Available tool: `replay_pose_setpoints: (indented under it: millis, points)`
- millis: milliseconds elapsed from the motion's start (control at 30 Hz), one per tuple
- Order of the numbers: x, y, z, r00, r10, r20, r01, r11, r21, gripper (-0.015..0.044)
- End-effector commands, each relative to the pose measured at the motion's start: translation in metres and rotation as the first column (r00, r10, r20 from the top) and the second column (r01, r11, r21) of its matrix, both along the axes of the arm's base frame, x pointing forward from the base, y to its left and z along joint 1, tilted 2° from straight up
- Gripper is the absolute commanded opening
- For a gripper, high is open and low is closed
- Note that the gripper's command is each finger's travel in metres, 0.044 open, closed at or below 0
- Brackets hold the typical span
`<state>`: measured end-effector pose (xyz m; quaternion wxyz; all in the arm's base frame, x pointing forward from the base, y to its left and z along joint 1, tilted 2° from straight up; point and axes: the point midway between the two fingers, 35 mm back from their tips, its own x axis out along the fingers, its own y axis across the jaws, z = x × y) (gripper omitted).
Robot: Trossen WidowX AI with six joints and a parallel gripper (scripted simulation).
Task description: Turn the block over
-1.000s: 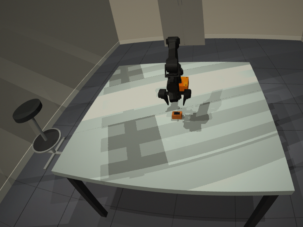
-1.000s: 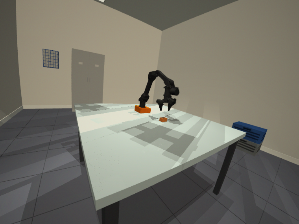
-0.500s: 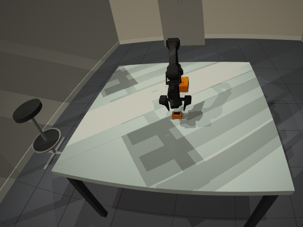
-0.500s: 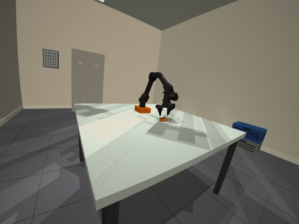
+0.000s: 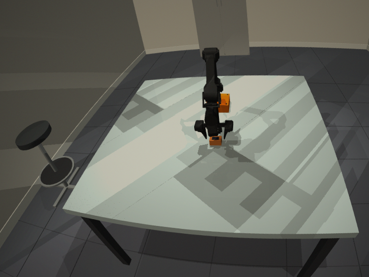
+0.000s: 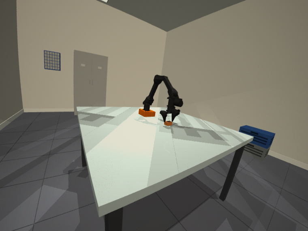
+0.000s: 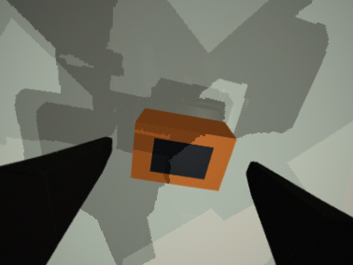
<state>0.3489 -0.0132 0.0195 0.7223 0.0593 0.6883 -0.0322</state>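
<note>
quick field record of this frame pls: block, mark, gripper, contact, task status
block: orange block, resting on the table, in front of the arm's base
mark: dark patch, facing up
gripper: gripper open, above the block, pointing down
fingers: one finger each side of the block, apart from it
contact: none
task status: flip not yet done

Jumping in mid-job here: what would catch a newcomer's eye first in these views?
First, the small orange block with a dark marked panel facing up, resting on the pale grey-green table near its middle. Right above it hangs the black parallel-jaw gripper, fingers spread wide to either side of the block and holding nothing. Behind it, the arm's bright orange base stands out on the table's far half.
</note>
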Motion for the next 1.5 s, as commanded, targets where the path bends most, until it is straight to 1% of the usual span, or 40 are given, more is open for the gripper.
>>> replay_pose_setpoints:
  millis: [0, 200, 400, 1100, 1167, 1267, 1300, 1467]
  points:
    - [-0.001, 0.001, -0.007, 1.000, 0.004, -0.003, -0.004, 1.000, 0.004, 0.0440]
    - [-0.001, 0.001, -0.015, 1.000, 0.004, -0.003, -0.004, 1.000, 0.004, 0.0440]
    - [-0.001, 0.001, -0.015, 1.000, 0.004, -0.003, -0.004, 1.000, 0.004, 0.0282]
    - [-0.001, 0.001, -0.015, 1.000, 0.004, -0.003, -0.004, 1.000, 0.004, 0.0142]
    - [-0.001, 0.001, -0.010, 1.000, 0.004, -0.003, -0.004, 1.000, 0.004, 0.0090]
    - [-0.002, 0.000, 0.011, 1.000, 0.004, -0.003, -0.004, 1.000, 0.004, 0.0011]
    - [-0.002, 0.000, 0.014, 1.000, 0.004, -0.003, -0.004, 1.000, 0.004, 0.0000]
    - [-0.002, 0.000, 0.015, 1.000, 0.004, 0.008, -0.004, 1.000, 0.002, 0.0000]
